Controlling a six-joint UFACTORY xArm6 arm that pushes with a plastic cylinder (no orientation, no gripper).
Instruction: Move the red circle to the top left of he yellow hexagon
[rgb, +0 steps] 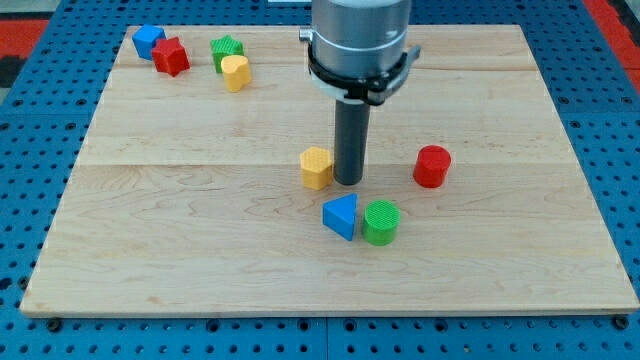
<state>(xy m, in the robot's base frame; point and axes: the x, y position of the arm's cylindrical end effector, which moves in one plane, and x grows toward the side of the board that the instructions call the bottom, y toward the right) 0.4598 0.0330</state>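
**Tip beside the yellow hexagon, red circle off to the view's right**

Rod and tip stand near the middle of the wooden board (520, 290). We see our tip (348, 182) resting on the wood just to the view's right of the yellow hexagon (316, 167), very close to it; we cannot tell whether the two touch. There is no pincer on this arm, only the straight dark rod, so nothing is grasped or clenched.

The red circle (432, 166) sits well to the view's right of our tip, at about the same height in the view as the yellow hexagon, with bare wood between it and the rod. It is upright and touches no other block.

Below the tip, toward the view's bottom, a blue triangle (341, 216) and a green circle (380, 222) lie side by side, close enough that they appear to touch.

At the view's top left we find a second group: a blue block (148, 41) against a red star (171, 56), and further right a green star (227, 50) with a yellow heart-like block (235, 72) pressed against its lower edge.
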